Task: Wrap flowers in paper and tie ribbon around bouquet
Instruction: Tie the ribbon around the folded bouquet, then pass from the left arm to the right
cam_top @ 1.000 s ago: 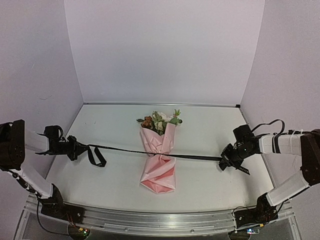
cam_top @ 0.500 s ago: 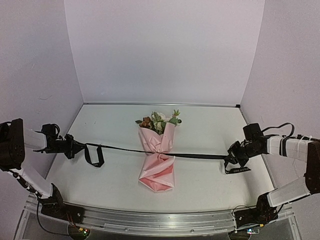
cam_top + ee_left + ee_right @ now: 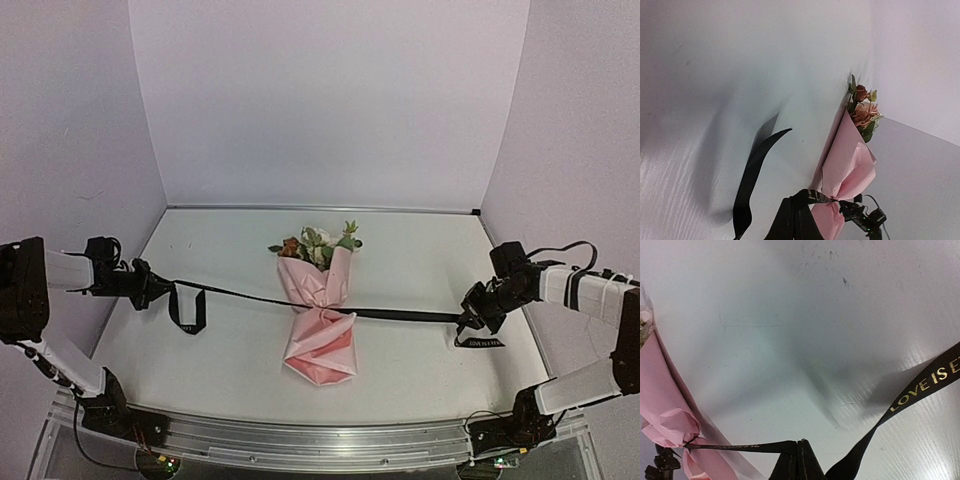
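- I am finding the bouquet [image 3: 320,320] lying near the middle of the tabletop [image 3: 420,250]. Its flowers [image 3: 318,243] are pointing toward the far wall [image 3: 330,110], and the pink paper [image 3: 322,352] end is pointing toward the near edge.
- The ribbon [image 3: 400,315] is running left to right and cinching the paper at its pinched waist. It is crossing the bouquet's long axis roughly at right angles.
- The left hand [image 3: 150,290] is clenching one end of the ribbon, well out to the left of the bouquet. A loose tail is hanging in a loop just beside it.
- The right hand [image 3: 468,318] is clenching the other end, well out to the right. A short lettered tail is lying on the tabletop beside it.
- Each wrist view is showing the jaws pressed together on the ribbon, with the strand leading straight to the waist.
- The bouquet is sitting between the two hands, with the right hand somewhat nearer.
- I am judging this to be the tightening of the tie. The coming pull needs to be running outward along the ribbon's own line, because an uneven pull could be dragging or swinging the bouquet sideways.
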### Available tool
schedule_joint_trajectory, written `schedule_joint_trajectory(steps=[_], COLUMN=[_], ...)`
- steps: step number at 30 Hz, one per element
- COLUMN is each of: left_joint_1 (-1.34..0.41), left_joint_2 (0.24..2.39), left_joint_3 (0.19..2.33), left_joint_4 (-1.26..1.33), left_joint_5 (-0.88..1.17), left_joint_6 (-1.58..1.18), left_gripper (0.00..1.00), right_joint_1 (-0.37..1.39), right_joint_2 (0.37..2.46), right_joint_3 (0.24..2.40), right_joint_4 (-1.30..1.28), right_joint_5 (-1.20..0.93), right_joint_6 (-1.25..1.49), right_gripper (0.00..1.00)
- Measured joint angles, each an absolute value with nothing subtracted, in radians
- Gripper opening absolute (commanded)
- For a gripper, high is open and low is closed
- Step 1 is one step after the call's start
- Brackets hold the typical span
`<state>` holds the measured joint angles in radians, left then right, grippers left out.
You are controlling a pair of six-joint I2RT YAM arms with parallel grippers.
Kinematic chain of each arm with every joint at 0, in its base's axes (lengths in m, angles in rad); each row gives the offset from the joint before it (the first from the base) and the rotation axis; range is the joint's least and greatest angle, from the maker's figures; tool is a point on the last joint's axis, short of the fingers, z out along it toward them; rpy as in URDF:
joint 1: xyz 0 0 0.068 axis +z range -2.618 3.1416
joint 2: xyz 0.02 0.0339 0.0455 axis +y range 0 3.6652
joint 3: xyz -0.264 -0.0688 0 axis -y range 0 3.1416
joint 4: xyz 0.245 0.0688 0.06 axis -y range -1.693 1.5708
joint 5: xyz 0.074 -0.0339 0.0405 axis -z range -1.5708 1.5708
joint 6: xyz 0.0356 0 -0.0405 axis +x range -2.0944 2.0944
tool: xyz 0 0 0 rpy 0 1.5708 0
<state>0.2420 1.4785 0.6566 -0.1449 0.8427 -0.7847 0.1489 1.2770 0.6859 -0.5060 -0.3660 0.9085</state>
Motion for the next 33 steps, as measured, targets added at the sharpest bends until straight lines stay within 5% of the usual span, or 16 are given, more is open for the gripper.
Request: schedule_joint_trajectory(steps=[4,10,16,22,33], left_joint_1=[0.16,0.042,-0.05,-0.092,-0.126], left_joint_2=[1.455,1.438,1.406,1.361,1.348], left_joint_3=[0.719,0.819,0.891,0.927,0.927], left_joint_4=[-0.165,-0.219,-0.282,-0.298,-0.296], left_joint_5=[0.791,0.724,0.731,0.777,0.785], left_joint_6=[-0.724,-0.59,-0.47,-0.41,-0.415], left_gripper=[0.0,0.0,0.0,0.0,0.0], right_joint_1=[0.163,0.221,0.379,0.528,0.804], right_joint_2=[1.284,1.302,1.299,1.381,1.861], right_joint_3=[0.711,0.747,0.862,1.048,1.468], right_joint_4=[-0.57,-0.708,-0.791,-0.787,-0.735], right_joint_5=[-0.294,-0.161,-0.07,-0.083,-0.079], right_joint_6=[0.852,0.756,0.642,0.568,0.576], right_gripper=[0.04,0.47,0.68,0.75,0.74])
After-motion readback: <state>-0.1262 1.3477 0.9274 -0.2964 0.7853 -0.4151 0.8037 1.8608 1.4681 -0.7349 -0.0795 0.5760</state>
